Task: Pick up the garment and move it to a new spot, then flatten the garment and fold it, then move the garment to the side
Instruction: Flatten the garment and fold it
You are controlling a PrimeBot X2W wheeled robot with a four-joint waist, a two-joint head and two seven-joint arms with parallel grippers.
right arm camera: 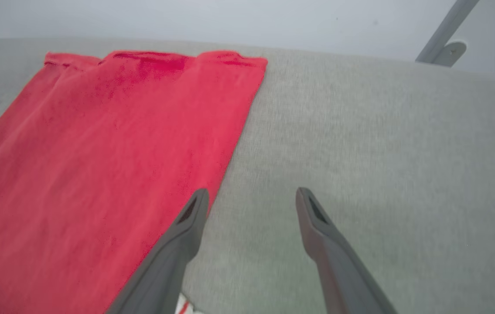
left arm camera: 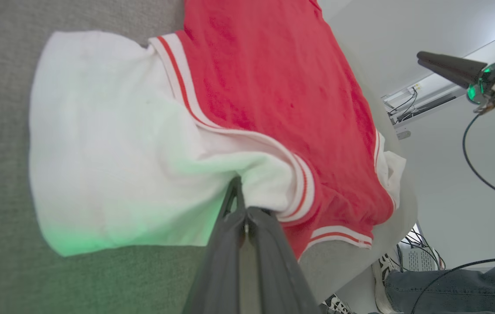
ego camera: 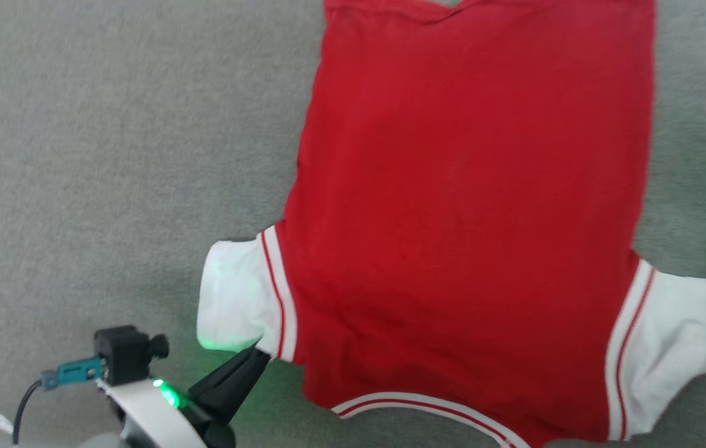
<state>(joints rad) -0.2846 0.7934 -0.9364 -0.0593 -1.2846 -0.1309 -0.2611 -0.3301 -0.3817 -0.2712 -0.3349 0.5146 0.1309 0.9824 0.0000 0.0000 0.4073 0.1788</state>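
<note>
Garment (ego camera: 464, 205) lies nearly flat on the tabletop (ego camera: 110, 155) toward three o'clock; left tool (ego camera: 260, 353) pinches its eight-o'clock white sleeve (ego camera: 234, 298), right tool (right arm camera: 251, 196) spread wide, empty. Folding and side move apparently remain.

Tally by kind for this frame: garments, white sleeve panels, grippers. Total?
Bright-red fabric garment: 1
White sleeve panels with striped edges: 2
Dark two-finger grippers, left gripper and right gripper: 2
Total: 5
</note>
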